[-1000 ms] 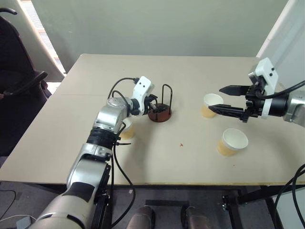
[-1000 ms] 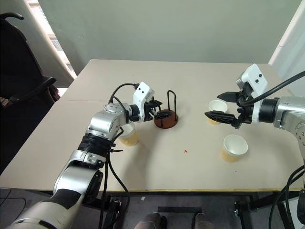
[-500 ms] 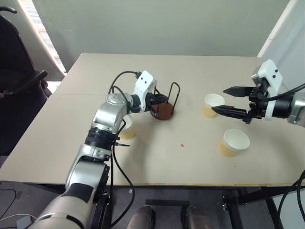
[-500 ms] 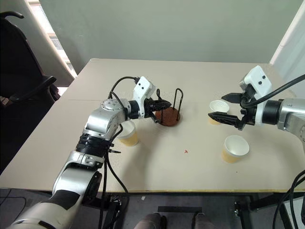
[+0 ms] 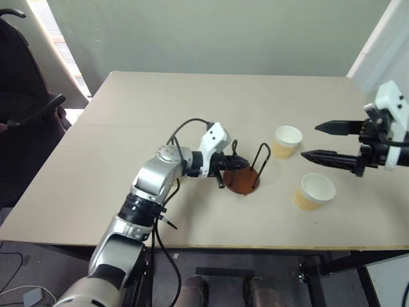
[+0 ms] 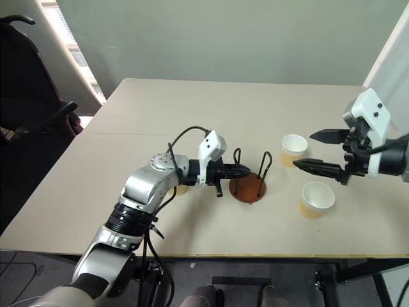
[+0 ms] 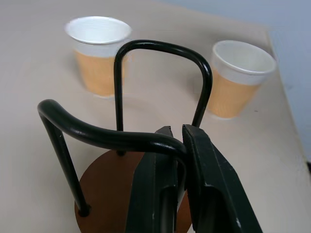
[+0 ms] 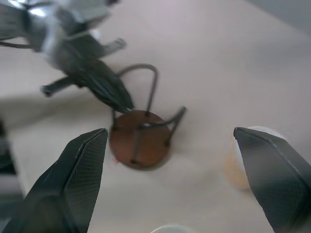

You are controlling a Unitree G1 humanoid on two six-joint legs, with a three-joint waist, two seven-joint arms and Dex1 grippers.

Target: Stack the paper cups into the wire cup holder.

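The left claw [image 6: 238,171] is pinched on the near wire loop of the wire cup holder [image 6: 250,186], its two black fingers [image 7: 204,184] pressed together around the top of that loop, as the left wrist view shows close up. The holder stands upright on the beige surface [image 6: 192,115], its round reddish-brown base flat, with no cup in it. Two paper cups stand upright to the holder's right: one cup [image 6: 294,149] farther back, the other cup [image 6: 316,199] nearer the front edge, well apart from each other and from the holder. A third cup [image 6: 181,188] is mostly hidden behind the left arm, just a tan sliver showing beside the forearm. The right claw [image 6: 319,151] hangs in the air above the surface on the right side, its long fingers spread wide and holding nothing, pointing toward the holder with the back cup lower down, just beyond their tips. A dark chair [image 6: 32,121] sits off the surface's left side.
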